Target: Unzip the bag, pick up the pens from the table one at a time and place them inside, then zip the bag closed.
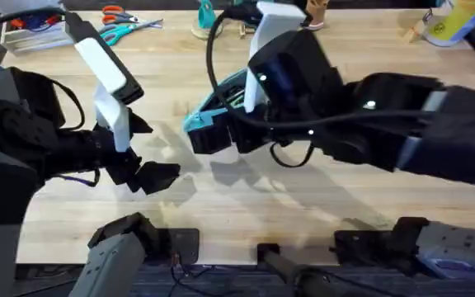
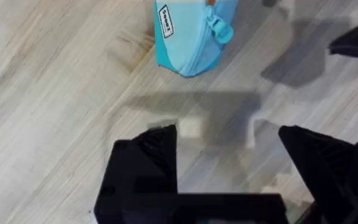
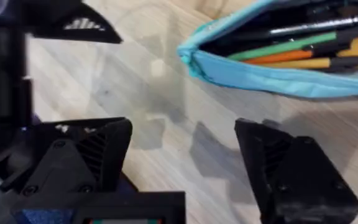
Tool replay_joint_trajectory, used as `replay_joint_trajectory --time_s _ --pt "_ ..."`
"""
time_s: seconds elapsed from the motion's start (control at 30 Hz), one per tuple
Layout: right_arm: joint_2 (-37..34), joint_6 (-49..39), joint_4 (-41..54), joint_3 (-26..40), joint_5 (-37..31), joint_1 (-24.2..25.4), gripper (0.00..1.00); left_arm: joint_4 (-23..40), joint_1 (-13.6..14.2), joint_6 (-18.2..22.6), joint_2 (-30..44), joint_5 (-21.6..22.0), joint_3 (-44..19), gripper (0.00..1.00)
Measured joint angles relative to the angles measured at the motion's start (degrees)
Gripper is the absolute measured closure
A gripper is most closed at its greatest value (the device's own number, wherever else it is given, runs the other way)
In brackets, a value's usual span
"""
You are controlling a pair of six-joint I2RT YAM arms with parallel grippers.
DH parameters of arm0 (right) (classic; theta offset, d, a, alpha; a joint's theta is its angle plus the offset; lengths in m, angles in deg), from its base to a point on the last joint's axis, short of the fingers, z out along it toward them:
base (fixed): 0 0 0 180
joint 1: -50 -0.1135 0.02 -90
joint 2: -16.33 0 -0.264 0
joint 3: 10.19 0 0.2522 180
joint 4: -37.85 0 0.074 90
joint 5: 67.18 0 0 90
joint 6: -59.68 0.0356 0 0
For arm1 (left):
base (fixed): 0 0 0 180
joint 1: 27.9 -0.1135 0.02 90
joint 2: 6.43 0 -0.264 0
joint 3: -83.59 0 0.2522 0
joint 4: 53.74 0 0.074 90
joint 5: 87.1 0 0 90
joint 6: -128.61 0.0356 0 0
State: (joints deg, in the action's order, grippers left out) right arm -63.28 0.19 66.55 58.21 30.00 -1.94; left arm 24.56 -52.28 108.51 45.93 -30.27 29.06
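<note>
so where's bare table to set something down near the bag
Bare table lies in front of the bag, between the left end effector and the arm bases. Crowded: the far left corner with scissors, and right by the bag under the right arm.

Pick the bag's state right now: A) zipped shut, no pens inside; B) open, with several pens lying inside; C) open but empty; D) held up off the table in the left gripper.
B: in the right wrist view the bag gapes open, with the pens, green, orange and yellow among them, lying inside; the right gripper is open above the table, holding nothing.
</note>
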Motion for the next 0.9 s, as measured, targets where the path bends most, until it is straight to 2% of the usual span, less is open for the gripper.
replay_joint_trajectory --time_s 0.67,0.9 --pt "-10.8 3.1 -11.6 -0.1 -0.4 0.0 0.005 0.0 0.0 0.0 0.0 0.0 0.0 0.007" --pt "-12.4 3.7 -15.4 -0.1 -0.6 0.0 0.005 0.0 0.0 0.0 0.0 0.0 0.0 0.007"
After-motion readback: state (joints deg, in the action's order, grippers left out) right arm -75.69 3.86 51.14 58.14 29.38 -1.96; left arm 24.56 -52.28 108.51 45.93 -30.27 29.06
